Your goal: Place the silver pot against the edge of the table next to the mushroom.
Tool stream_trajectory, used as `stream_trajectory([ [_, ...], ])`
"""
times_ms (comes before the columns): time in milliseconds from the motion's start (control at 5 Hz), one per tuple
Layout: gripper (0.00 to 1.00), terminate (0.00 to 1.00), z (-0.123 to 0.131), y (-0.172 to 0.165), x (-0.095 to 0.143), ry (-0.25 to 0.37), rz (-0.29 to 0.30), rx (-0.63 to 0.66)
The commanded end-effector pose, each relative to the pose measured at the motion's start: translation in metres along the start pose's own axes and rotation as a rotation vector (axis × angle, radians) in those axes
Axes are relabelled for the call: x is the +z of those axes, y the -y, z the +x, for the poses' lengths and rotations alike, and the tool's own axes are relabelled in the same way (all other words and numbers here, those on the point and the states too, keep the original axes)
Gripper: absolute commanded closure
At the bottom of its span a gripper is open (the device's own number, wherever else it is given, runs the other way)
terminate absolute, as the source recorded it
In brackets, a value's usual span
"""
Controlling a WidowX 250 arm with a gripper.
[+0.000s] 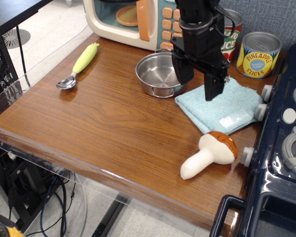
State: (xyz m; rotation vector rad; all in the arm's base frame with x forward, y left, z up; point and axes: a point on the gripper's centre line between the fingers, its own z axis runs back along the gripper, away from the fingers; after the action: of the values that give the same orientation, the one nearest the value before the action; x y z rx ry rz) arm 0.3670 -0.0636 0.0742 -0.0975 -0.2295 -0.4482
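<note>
The silver pot [158, 75] stands upright and empty on the brown table [98, 123], at the back, just in front of the toy microwave. The mushroom [210, 153] lies on its side near the table's front right, cream stem pointing to the front left, orange-brown cap toward the toy stove. My black gripper [197, 86] hangs open and empty above the pot's right rim and the blue cloth. One finger [184, 74] hides the pot's right edge; the other finger [213, 85] is over the cloth.
A light blue cloth [222, 106] lies between pot and mushroom. A green-handled spoon [79, 65] lies at the back left. A toy microwave [133, 22] and two tin cans [259, 54] stand along the back. A dark blue toy stove [281, 148] borders the right side.
</note>
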Motion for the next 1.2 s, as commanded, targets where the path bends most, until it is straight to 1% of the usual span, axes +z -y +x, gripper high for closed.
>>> stream_trajectory([
  [0,0.0,0.0,0.024,-0.051,-0.007,-0.025,0.142,0.043],
  [200,0.0,0.0,0.028,-0.062,-0.017,-0.028,0.155,0.07],
  [400,0.0,0.0,0.027,-0.065,-0.024,-0.047,0.16,0.079],
  [600,1.0,0.0,0.022,-0.066,-0.03,-0.058,0.159,0.095],
  [800,1.0,0.0,0.021,-0.066,-0.032,-0.048,0.188,0.1],
  [1000,1.0,0.0,0.02,-0.065,-0.031,-0.057,0.196,0.097],
])
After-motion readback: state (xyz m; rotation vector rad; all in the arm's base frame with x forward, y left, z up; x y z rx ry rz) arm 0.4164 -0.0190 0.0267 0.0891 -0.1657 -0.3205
